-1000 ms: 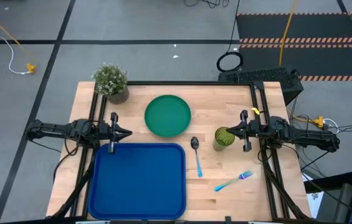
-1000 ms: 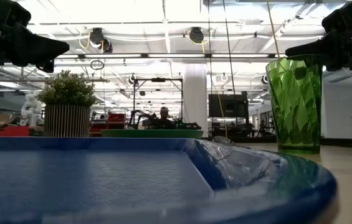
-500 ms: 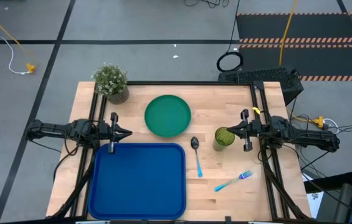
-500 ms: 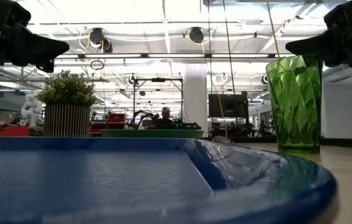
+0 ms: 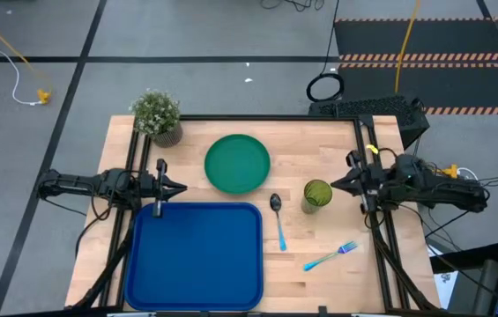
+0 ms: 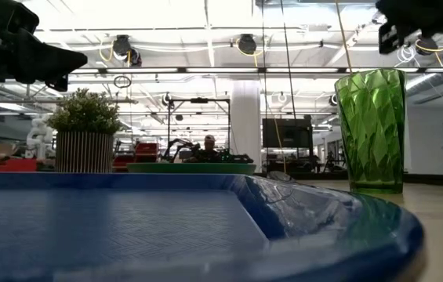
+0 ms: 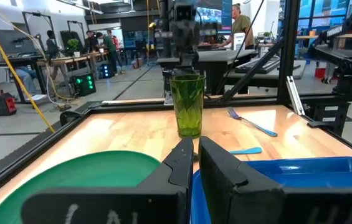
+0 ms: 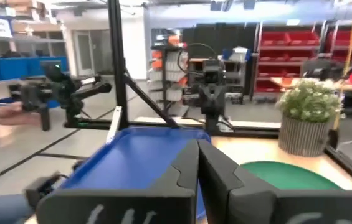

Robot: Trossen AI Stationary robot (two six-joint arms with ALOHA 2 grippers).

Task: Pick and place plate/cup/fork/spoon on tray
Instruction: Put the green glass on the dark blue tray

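The green plate (image 5: 237, 163) lies flat at the table's far middle. The olive-green cup (image 5: 316, 195) stands upright to its right; it also shows in the low view (image 6: 374, 129) and the left wrist view (image 7: 188, 106). The spoon (image 5: 278, 220) lies just right of the blue tray (image 5: 196, 255), and the blue fork (image 5: 330, 256) lies farther right and nearer. My left gripper (image 5: 182, 187) is shut and empty above the tray's far left corner. My right gripper (image 5: 335, 184) is shut and empty, right of the cup and above its rim.
A small potted plant (image 5: 158, 116) stands at the table's far left corner. Black frame rails (image 5: 367, 150) run along the table's sides and far edge. Bare wood lies between the cup and the fork.
My right gripper has drawn back from the cup toward the table's right edge and risen, staying shut. The cup stands where it was.
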